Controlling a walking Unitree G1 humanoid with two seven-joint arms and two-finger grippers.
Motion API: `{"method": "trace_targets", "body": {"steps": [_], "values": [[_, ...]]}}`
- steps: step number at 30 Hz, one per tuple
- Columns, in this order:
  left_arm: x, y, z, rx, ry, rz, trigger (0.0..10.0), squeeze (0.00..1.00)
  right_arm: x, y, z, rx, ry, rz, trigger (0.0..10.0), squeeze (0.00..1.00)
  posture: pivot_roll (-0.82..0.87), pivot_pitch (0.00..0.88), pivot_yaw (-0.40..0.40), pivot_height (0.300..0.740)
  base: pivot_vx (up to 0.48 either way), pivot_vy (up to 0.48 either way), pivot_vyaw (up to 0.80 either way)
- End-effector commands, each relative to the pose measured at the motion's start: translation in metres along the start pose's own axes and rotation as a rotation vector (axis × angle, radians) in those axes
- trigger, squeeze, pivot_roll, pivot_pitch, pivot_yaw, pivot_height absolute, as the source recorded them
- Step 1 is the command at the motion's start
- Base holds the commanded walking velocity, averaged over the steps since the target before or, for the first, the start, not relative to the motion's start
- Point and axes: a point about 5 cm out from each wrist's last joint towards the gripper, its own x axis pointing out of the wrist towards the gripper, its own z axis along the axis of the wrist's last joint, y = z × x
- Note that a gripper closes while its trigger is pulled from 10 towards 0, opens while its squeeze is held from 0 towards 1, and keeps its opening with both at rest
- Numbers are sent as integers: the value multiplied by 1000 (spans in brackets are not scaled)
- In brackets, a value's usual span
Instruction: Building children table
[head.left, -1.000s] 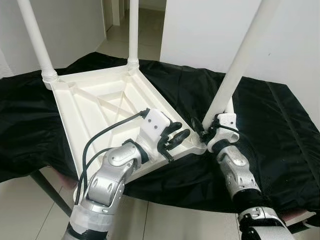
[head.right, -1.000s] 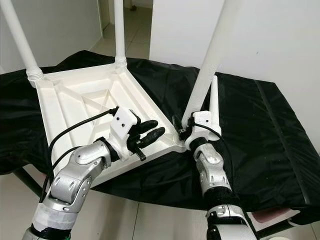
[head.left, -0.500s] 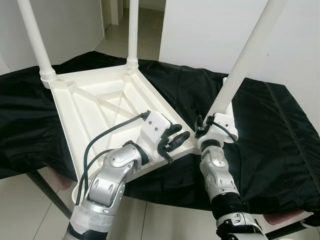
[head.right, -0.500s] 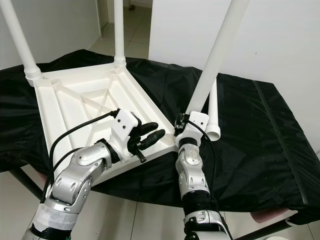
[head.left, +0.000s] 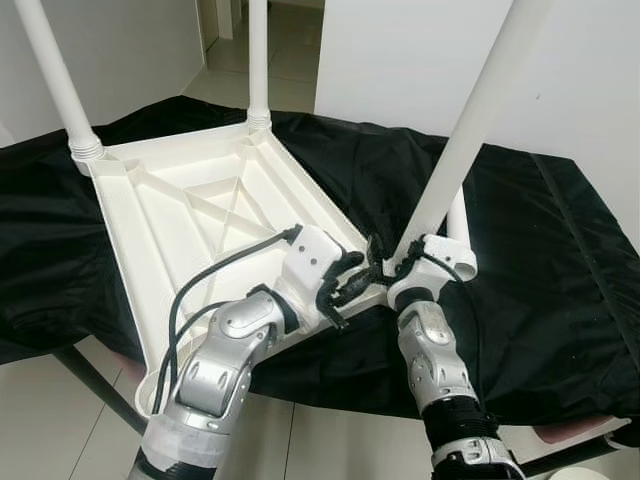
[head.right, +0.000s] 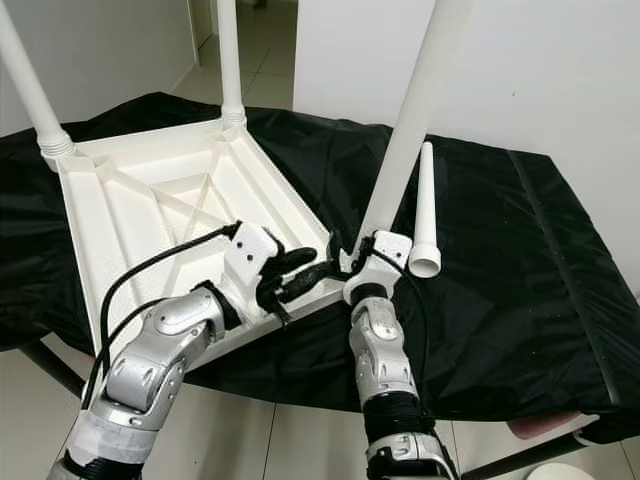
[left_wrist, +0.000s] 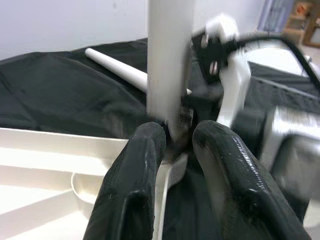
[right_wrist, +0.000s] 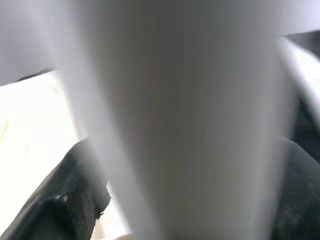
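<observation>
A white plastic table top (head.left: 180, 215) lies upside down on a black cloth (head.left: 560, 260). Two white legs (head.left: 55, 80) (head.left: 258, 60) stand in its far corners. My right gripper (head.left: 385, 268) is open around the lower end of a third leg (head.left: 470, 130), which leans to the right above the near right corner. My left gripper (head.left: 352, 280) rests at that corner, open, its fingers (left_wrist: 135, 185) short of the leg's foot (left_wrist: 169, 60), pointing at it. The right wrist view is close on this leg (right_wrist: 175, 120). A fourth leg (head.right: 425, 210) lies loose on the cloth to the right.
The cloth-covered work surface ends just in front of the table top, with tiled floor (head.left: 60, 430) below and a dark frame leg (head.left: 95, 385) at the lower left. A white wall (head.left: 400, 60) stands behind, with a doorway (head.left: 225, 30) to its left.
My right arm has swung left and the leg's foot is still at the near right corner, clear of my left gripper's fingertips. The loose leg now shows in full. The camera shifted slightly.
</observation>
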Motion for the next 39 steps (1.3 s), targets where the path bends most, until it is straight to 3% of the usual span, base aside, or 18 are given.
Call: {"method": "trace_targets", "body": {"steps": [1, 3, 4, 5, 6, 10, 12, 24, 25, 27, 28, 29, 31, 39], "values": [[1, 1, -4, 16, 26, 51, 10000, 0, 0, -7, 4, 4, -6, 0, 10000, 1000, 13, 10, -71, 740, 0, 0, 0], [1, 0, -6, 23, 40, 49, 10000, 0, 1, -13, 7, -7, -2, 15, 10000, 1000, 16, 12, -69, 740, 0, 0, 0], [1, -1, -7, 22, 49, 47, 10000, 0, 1, -18, 9, -13, 4, 41, 10000, 482, 16, 11, -70, 740, 0, 0, 0], [1, -1, -7, 22, 49, 47, 10000, 0, 1, -18, 9, -13, 4, 41, 10000, 482, 16, 11, -70, 740, 0, 0, 0], [1, -3, -9, 12, 63, 43, 10000, 0, 1, -22, 10, -37, 11, 87, 10000, 0, 14, 11, -67, 740, 0, 0, 0], [1, -7, -14, -10, 95, 34, 10000, 0, 2, -28, 14, -86, 12, 177, 10000, 0, 12, 11, -66, 740, 0, 0, 0], [2, -13, -21, -14, 138, 8, 10000, 0, 6, -30, 18, -139, 36, 311, 10000, 0, 10, 11, -65, 740, 0, 0, 0], [5, -17, -20, -22, 140, -20, 10000, 0, 16, -34, 21, -262, 139, 574, 10000, 0, 15, 1, -65, 740, 0, 0, 0], [5, -17, -19, -19, 137, -16, 10000, 0, 17, -36, 21, -276, 160, 598, 7882, 0, 17, 0, -66, 740, 0, 0, 0], [5, -17, -19, -19, 137, -16, 10000, 0, 17, -36, 21, -276, 160, 598, 7882, 0, 17, 0, -66, 740, 0, 0, 0], [5, -16, -19, -16, 135, -14, 10000, 0, 17, -39, 20, -288, 178, 604, 6118, 0, 19, 0, -68, 740, 0, 0, 0], [6, -16, -18, -14, 134, -12, 10000, 0, 18, -42, 19, -291, 195, 611, 3608, 0, 20, 0, -71, 740, 0, 0, 0], [6, -15, -16, -10, 131, -7, 10000, 0, 17, -49, 17, -289, 231, 605, 0, 0, 24, 0, -73, 740, 0, 0, 0], [5, -13, -14, -5, 124, 4, 10000, 0, 12, -62, 7, -255, 299, 571, 0, 0, 19, 0, -73, 740, 0, 0, 0]]}}
